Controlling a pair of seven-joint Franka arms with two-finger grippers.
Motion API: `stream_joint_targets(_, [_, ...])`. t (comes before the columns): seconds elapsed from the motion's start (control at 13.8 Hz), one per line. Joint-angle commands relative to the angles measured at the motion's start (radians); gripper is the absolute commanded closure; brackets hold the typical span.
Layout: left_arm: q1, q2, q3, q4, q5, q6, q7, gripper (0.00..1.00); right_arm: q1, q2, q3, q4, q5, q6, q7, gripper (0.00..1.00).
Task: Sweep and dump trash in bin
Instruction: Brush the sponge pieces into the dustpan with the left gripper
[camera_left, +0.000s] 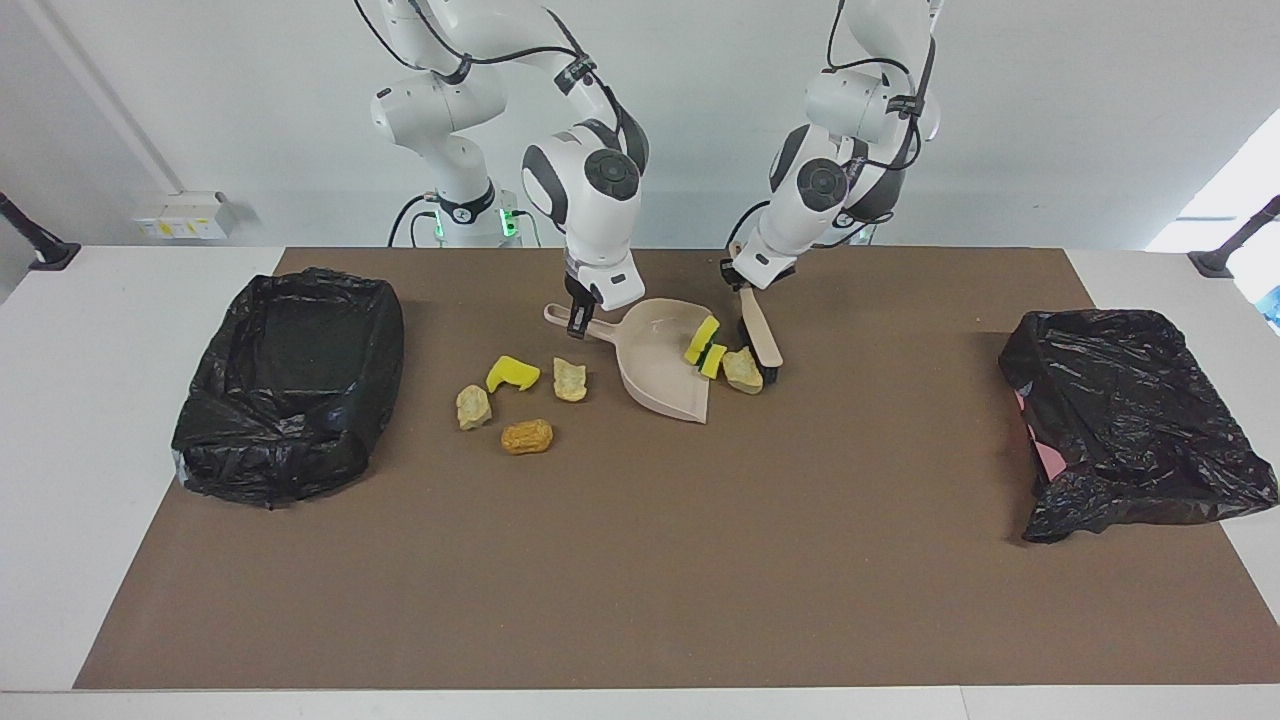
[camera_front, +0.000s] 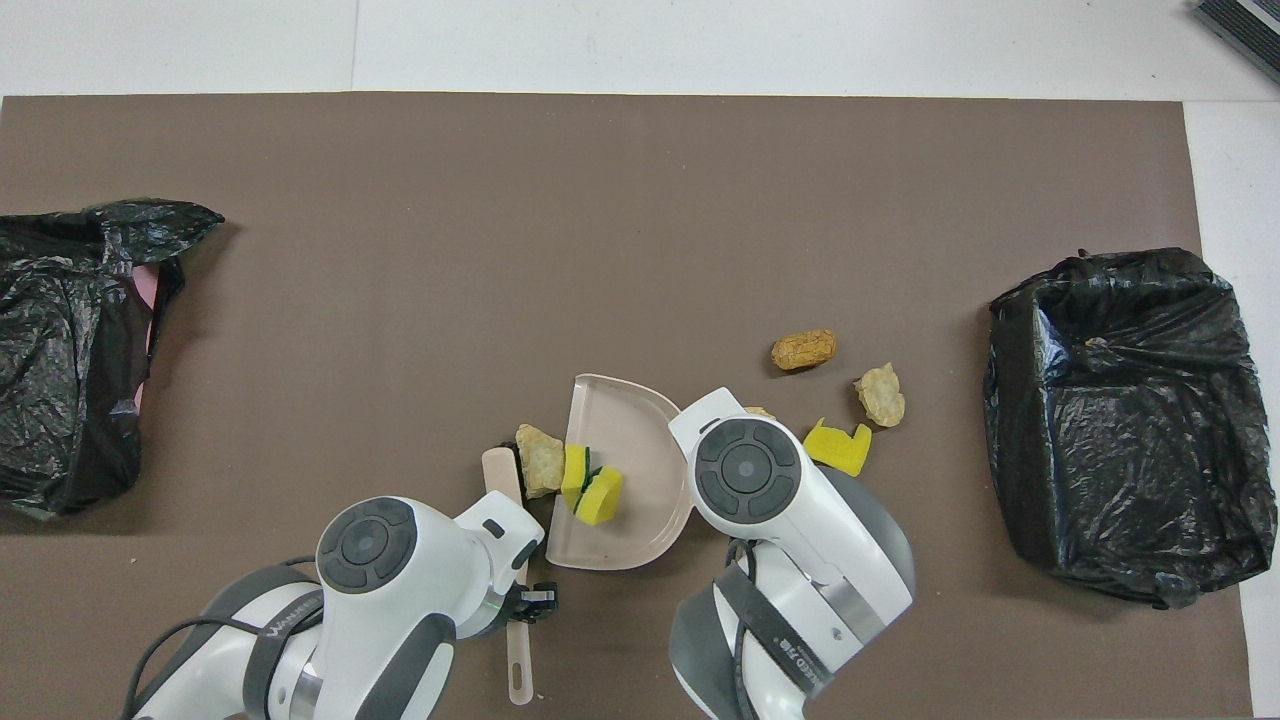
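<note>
Brown mat (camera_left: 640, 560): trash (camera_left: 742, 370) beside brush in left end effector (camera_left: 745, 285)

Both arms are stretched low over mid-table, wrists angled downward and inward, the left gripper (camera_left: 745, 287) clamped tight and the right gripper (camera_left: 577, 318) likewise clenched.

I'm working at a white bench (camera_left: 120, 300) covered by a big brown mat (camera_left: 640, 560). A plain white wall (camera_left: 200, 100) rises at my back, carrying a white socket box (camera_left: 185, 215); daylight glows at one corner (camera_left: 1235, 195).
</note>
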Motion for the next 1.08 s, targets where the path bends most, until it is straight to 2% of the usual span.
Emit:
stream_joint_targets(0.0, [-0.104,0.041,0.015,0.069,-0.041,0.041,0.013,1.00,-0.009,0.004,0.000,-0.004,-0.006,0.017,0.034,1.00])
stream_joint_targets(0.14, [-0.140,0.070,0.015,0.121,-0.042,0.047,0.019,1.00,-0.009,0.003,0.000,-0.004,-0.006,0.015,0.038,1.00])
stream_joint_targets(0.36, [-0.112,0.092,0.022,0.156,-0.041,0.021,0.017,1.00,-0.009,0.003,0.000,-0.004,-0.006,0.015,0.038,1.00])
stream_joint_targets(0.65, [0.006,0.080,0.025,0.199,0.037,-0.107,0.001,1.00,-0.012,0.007,0.000,0.001,-0.008,0.014,0.037,1.00])
stream_joint_targets(0.79, [0.039,0.072,0.025,0.201,0.074,-0.134,-0.074,1.00,-0.023,0.010,0.000,0.018,-0.006,0.006,0.035,1.00])
stream_joint_targets(1.01, [0.041,0.070,0.025,0.198,0.125,-0.134,-0.185,1.00,-0.104,-0.059,-0.001,0.024,-0.006,0.000,0.026,1.00])
